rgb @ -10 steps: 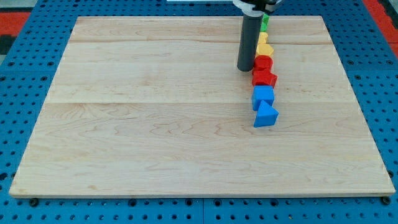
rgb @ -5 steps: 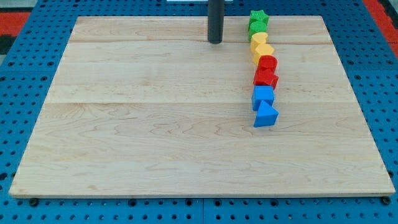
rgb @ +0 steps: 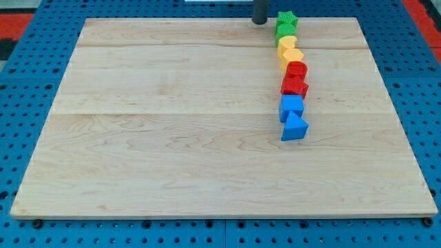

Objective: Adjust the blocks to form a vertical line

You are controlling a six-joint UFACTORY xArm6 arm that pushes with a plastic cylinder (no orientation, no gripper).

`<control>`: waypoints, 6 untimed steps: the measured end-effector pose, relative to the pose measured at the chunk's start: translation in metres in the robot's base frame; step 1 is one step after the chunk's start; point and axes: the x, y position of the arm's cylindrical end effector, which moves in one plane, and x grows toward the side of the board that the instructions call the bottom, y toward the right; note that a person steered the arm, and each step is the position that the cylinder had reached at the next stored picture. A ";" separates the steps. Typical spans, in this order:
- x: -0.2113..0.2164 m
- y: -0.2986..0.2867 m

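Observation:
Several blocks stand in a near-vertical column right of the board's middle. From the top: a green star [rgb: 286, 18], a green block [rgb: 284, 30], a yellow block [rgb: 287, 43], a yellow block [rgb: 292, 56], a red block [rgb: 297, 70], a red star-like block [rgb: 294, 87], a blue block [rgb: 291, 105] and a blue triangle [rgb: 295, 128]. The column drifts slightly right toward the bottom. My tip [rgb: 259, 22] is at the view's top edge, just left of the green star and apart from it.
The wooden board [rgb: 172, 131] lies on a blue perforated table [rgb: 21, 138]. Red areas show at the top corners.
My tip moved away from the left of the red blocks, up and left, then right to the top edge beside the green star. The round red block has moved slightly right; the others have hardly moved.

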 end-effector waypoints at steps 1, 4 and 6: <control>-0.001 0.025; -0.005 0.004; -0.003 -0.048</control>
